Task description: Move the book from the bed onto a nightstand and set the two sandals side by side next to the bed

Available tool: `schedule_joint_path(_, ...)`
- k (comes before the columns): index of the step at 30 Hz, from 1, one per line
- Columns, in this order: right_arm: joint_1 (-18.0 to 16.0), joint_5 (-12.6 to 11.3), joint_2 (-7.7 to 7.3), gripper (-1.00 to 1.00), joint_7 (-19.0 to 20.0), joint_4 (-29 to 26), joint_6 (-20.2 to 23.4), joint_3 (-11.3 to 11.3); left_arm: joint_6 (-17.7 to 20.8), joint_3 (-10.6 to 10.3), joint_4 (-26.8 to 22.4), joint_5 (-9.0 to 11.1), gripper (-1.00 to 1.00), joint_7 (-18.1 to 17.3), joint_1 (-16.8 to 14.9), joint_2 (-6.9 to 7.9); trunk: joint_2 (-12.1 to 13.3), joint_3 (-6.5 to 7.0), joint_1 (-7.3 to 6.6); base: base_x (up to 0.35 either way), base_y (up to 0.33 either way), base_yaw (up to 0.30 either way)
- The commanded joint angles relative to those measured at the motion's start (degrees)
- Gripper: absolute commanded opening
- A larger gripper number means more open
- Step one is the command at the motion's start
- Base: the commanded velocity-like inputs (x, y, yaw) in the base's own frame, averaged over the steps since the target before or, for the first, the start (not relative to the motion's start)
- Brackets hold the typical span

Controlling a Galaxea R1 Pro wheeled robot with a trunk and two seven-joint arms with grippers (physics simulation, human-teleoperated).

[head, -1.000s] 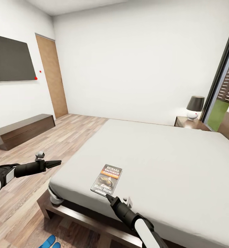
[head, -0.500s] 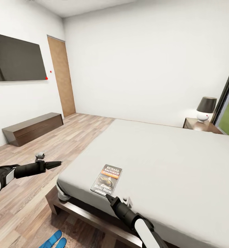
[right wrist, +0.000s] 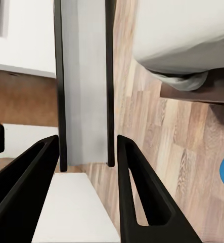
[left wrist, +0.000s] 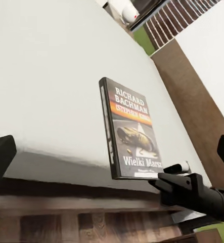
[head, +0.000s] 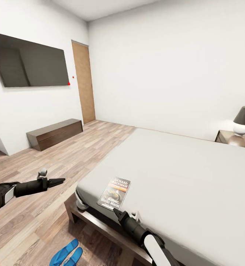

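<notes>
The book (head: 114, 193), dark with an orange band and white lettering, is held up over the foot end of the grey bed (head: 181, 173), close to its corner. My right gripper (head: 115, 210) is shut on the book's near edge. In the right wrist view the book's (right wrist: 85, 76) thin page block sits between the two black fingers (right wrist: 137, 192). The left wrist view faces the book's cover (left wrist: 134, 131) and the right gripper (left wrist: 165, 178) at its lower corner. My left gripper (head: 59, 181) hangs open over the floor, left of the bed. Two blue sandals (head: 67, 253) lie on the floor by the bed's corner.
A dark nightstand (head: 233, 138) with a lamp (head: 244, 120) stands at the far right beside the bed. A long low bench (head: 56, 133) sits under a wall television (head: 30, 61), with a wooden door (head: 83, 83) beyond. Plank floor stretches between bench and bed.
The camera has turned left, so the room slid right in the view. The book stayed with my right gripper and now is nearer the bed's corner. More of the sandals shows.
</notes>
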Motion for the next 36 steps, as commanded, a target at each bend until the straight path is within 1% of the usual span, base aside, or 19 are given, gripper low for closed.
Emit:
schedule_joint_path(1, -0.03, -0.54, 0.02, -1.00, 0.05, -0.03, 0.26, -0.01, 0.59, 0.55, -0.04, -0.55, 1.00, 0.89, 0.33, 0.11, -0.03, -0.06, -0.01, 0.000, 0.000, 0.263)
schedule_joint_path(5, -0.03, -0.54, 0.07, -1.00, 0.00, -0.03, 0.26, 0.01, 0.48, 0.60, -0.09, -0.15, 1.00, 3.08, 1.52, 0.35, -0.03, -0.06, -0.01, 0.000, 0.000, 0.263)
schedule_joint_path(8, -0.03, -0.54, 0.05, -1.00, 0.01, -0.03, 0.31, 0.00, 0.37, 0.64, -0.11, 0.65, 1.00, 4.33, 2.92, 0.63, -0.03, -0.06, -0.01, 0.000, 0.000, 0.256)
schedule_joint_path(9, -0.03, -0.54, 0.04, -1.00, 0.02, -0.03, 0.35, -0.01, 0.30, 0.65, -0.12, 1.70, 1.00, 4.84, 3.83, 1.04, -0.03, -0.06, -0.01, 0.000, 0.000, 0.183)
schedule_joint_path(12, -0.03, -0.54, 0.02, -1.00, 0.07, -0.03, 0.40, -0.03, 0.22, 0.67, -0.12, 3.88, 1.00, 5.40, 5.25, 1.66, -0.03, -0.06, -0.01, 0.000, 0.000, 0.119)
schedule_joint_path(13, -0.03, -0.54, -0.01, -1.00, 0.09, -0.03, 0.41, -0.03, 0.11, 0.67, -0.13, 5.41, 1.00, 5.68, 6.47, 1.97, -0.03, -0.06, -0.01, 0.000, 0.000, 0.060)
schedule_joint_path(14, -0.03, -0.54, -0.03, -1.00, 0.10, -0.03, 0.42, -0.03, 0.03, 0.68, -0.15, 6.14, 1.00, 5.82, 7.22, 2.08, -0.03, -0.06, -0.01, 0.000, 0.000, 0.048)
schedule_joint_path(15, -0.03, -0.54, -0.05, -1.00, 0.09, -0.03, 0.45, -0.04, -0.16, 0.68, -0.23, 7.96, 1.00, 6.41, 9.67, 2.29, -0.03, -0.06, -0.01, 0.000, 0.000, 0.025)
schedule_joint_path(18, -0.03, -0.54, -0.07, -1.00, 0.08, -0.03, 0.57, -0.04, -0.52, 0.68, -0.31, 9.23, 1.00, 7.09, 11.89, 2.43, -0.03, -0.06, -0.01, 0.000, 0.000, 0.016)
schedule_joint_path(19, -0.03, -0.54, -0.07, -1.00, 0.10, -0.06, 0.59, -0.04, -1.00, 0.68, -0.34, 9.87, 1.00, 7.42, 13.12, 2.50, -0.03, -0.06, -0.01, 0.000, 0.000, 0.008)
schedule_joint_path(22, -0.03, -0.54, -0.07, -1.00, 0.12, -0.09, 0.60, -0.04, -2.05, 0.68, -0.37, 10.66, 1.00, 7.75, 14.68, 2.66, -0.03, -0.06, -0.01, 0.000, 0.000, 0.005)
schedule_joint_path(27, -0.03, -0.54, -0.10, -1.00, 0.13, -0.11, 0.63, -0.04, -3.77, 0.70, -0.38, 12.83, 1.00, 8.32, 18.20, 3.15, -0.03, -0.06, -0.01, 0.000, 0.000, 0.002)
schedule_joint_path(28, -0.03, -0.54, -0.11, -1.00, 0.13, -0.11, 0.62, -0.04, -4.22, 0.69, -0.38, 14.18, 1.00, 8.79, 19.63, 3.52, -0.03, -0.06, -0.01, 0.000, 0.000, 0.000)
schedule_joint_path(30, -0.03, -0.54, -0.13, -1.00, 0.13, -0.11, 0.63, -0.04, -4.78, 0.69, -0.39, 16.00, 1.00, 9.66, 21.08, 3.86, -0.03, -0.06, -0.01, 0.000, 0.000, 0.000)
schedule_joint_path(34, -0.03, -0.54, -0.15, -1.00, 0.13, -0.11, 0.65, -0.06, -6.70, 0.69, -0.39, 20.64, 1.00, 12.32, 24.11, 4.21, -0.03, -0.06, -0.01, 0.000, 0.000, 0.016)
schedule_joint_path(35, -0.03, -0.54, -0.16, -1.00, 0.13, -0.11, 0.66, -0.08, -8.05, 0.68, -0.39, 23.13, 1.00, 13.75, 25.67, 4.31, -0.03, -0.06, -0.01, 0.000, 0.000, 0.102)
schedule_joint_path(36, -0.03, -0.54, -0.16, -1.00, 0.13, -0.11, 0.65, -0.07, -8.77, 0.68, -0.39, 24.36, 1.00, 14.41, 26.50, 4.36, -0.03, -0.06, -0.01, 0.000, 0.000, 0.132)
